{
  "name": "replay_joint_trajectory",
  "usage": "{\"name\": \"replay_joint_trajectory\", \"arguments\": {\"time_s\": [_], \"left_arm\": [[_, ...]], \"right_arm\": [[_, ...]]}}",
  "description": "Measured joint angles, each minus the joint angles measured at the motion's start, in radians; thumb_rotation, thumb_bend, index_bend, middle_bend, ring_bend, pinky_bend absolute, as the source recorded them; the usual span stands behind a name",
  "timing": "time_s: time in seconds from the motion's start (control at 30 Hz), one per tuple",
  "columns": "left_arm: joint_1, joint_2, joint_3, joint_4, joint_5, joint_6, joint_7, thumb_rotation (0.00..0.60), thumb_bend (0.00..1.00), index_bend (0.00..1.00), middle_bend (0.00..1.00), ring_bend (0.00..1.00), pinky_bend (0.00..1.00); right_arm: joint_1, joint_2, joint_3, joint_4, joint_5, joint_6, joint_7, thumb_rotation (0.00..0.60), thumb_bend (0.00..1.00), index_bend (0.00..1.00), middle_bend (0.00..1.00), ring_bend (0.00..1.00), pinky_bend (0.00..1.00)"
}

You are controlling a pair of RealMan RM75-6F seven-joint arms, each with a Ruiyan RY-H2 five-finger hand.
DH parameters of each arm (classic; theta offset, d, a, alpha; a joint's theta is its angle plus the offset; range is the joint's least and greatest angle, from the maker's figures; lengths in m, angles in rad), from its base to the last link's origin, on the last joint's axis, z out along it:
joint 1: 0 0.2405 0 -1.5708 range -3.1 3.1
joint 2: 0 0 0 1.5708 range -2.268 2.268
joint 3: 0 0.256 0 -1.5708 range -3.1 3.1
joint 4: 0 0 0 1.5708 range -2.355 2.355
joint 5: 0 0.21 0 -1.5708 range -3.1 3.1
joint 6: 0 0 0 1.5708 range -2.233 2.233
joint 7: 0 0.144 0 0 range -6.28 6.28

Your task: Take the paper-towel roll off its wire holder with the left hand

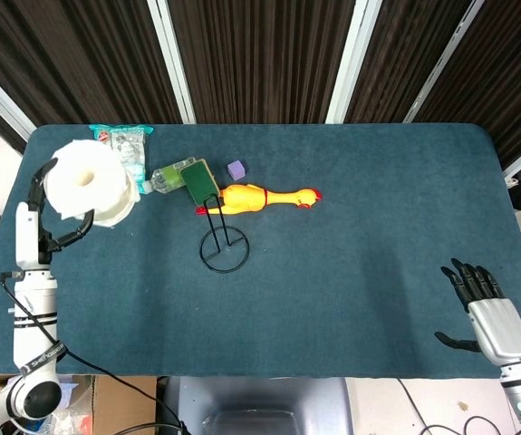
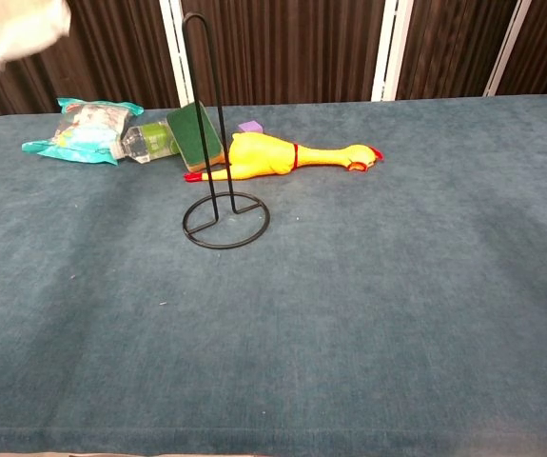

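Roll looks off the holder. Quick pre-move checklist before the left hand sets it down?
1. Paper-towel roll clear of the wire holder: ok. The holder stands bare and upright, and the roll is well off to its left.
2. Left hand holds the roll: ok. Dark fingers wrap its side in the head view, though how firmly cannot be told.
3. Drop spot under the roll: cannot tell. The roll hides the cloth below, and the snack bag lies right beside it.
4. Holder undisturbed: ok. Its ring base sits flat on the table.
5. Right hand out of the way: ok. Open, at the table's near right edge.
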Motion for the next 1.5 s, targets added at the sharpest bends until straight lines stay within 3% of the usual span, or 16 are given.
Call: {"name": "replay_joint_trajectory", "arguments": {"time_s": [0.13, 0.27, 0.33, 0.43, 0.5, 0.57, 0.63, 0.7, 1.0, 1.2, 1.3, 1.5], "left_arm": [[0.016, -0.057, 0.104, 0.148, 0.041, -0.023, -0.076, 0.600, 0.77, 0.79, 0.81, 0.81, 0.84], [0.018, -0.143, 0.184, 0.281, 0.076, -0.042, -0.103, 0.600, 0.70, 0.77, 0.81, 0.70, 0.56], [0.015, -0.190, 0.210, 0.351, 0.092, -0.046, -0.101, 0.600, 0.66, 0.74, 0.77, 0.64, 0.47], [0.004, -0.254, 0.241, 0.439, 0.114, -0.056, -0.107, 0.600, 0.56, 0.60, 0.59, 0.46, 0.31], [-0.003, -0.278, 0.256, 0.463, 0.120, -0.072, -0.117, 0.600, 0.49, 0.34, 0.35, 0.24, 0.20], [-0.007, -0.277, 0.263, 0.460, 0.120, -0.091, -0.124, 0.600, 0.45, 0.16, 0.18, 0.10, 0.14], [-0.009, -0.266, 0.264, 0.444, 0.111, -0.109, -0.128, 0.600, 0.42, 0.06, 0.07, 0.02, 0.11], [-0.009, -0.259, 0.264, 0.434, 0.100, -0.116, -0.122, 0.600, 0.40, 0.01, 0.01, 0.00, 0.09], [0.017, -0.194, 0.269, 0.364, 0.091, -0.102, -0.087, 0.600, 0.37, 0.00, 0.00, 0.00, 0.06], [0.060, -0.126, 0.281, 0.322, 0.162, 0.000, -0.104, 0.600, 0.41, 0.00, 0.00, 0.00, 0.04], [0.098, -0.064, 0.314, 0.313, 0.243, 0.089, -0.071, 0.600, 0.43, 0.00, 0.00, 0.00, 0.00], [0.200, 0.040, 0.445, 0.324, 0.360, 0.198, 0.129, 0.600, 0.44, 0.00, 0.00, 0.00, 0.00]], "right_arm": [[0.004, -0.009, -0.001, -0.005, 0.002, -0.010, -0.027, 0.600, 0.05, 0.00, 0.00, 0.00, 0.00], [0.006, -0.015, -0.002, -0.009, 0.005, -0.016, -0.042, 0.600, 0.05, 0.00, 0.00, 0.00, 0.00], [0.007, -0.014, -0.002, -0.009, 0.006, -0.016, -0.043, 0.600, 0.05, 0.00, 0.00, 0.00, 0.00], [0.006, -0.013, -0.002, -0.008, 0.005, -0.014, -0.039, 0.600, 0.05, 0.00, 0.00, 0.00, 0.00], [0.005, -0.011, -0.001, -0.007, 0.007, -0.012, -0.034, 0.600, 0.05, 0.00, 0.00, 0.00, 0.00], [0.004, -0.009, 0.000, -0.005, 0.009, -0.010, -0.029, 0.600, 0.05, 0.00, 0.00, 0.00, 0.00], [0.003, -0.008, 0.000, -0.002, 0.009, -0.008, -0.025, 0.600, 0.05, 0.00, 0.00, 0.00, 0.00], [0.002, -0.006, -0.001, -0.001, 0.006, -0.004, -0.021, 0.600, 0.05, 0.00, 0.00, 0.00, 0.00], [0.000, -0.009, -0.003, -0.001, 0.001, 0.000, -0.024, 0.600, 0.05, 0.00, 0.00, 0.00, 0.00], [-0.002, -0.009, -0.004, -0.002, -0.002, 0.004, -0.027, 0.600, 0.05, 0.00, 0.00, 0.00, 0.00], [-0.006, -0.012, -0.001, 0.000, 0.001, 0.013, -0.032, 0.600, 0.05, 0.00, 0.00, 0.00, 0.00], [-0.013, -0.028, 0.005, -0.004, 0.013, 0.025, -0.081, 0.600, 0.05, 0.00, 0.00, 0.00, 0.00]]}}
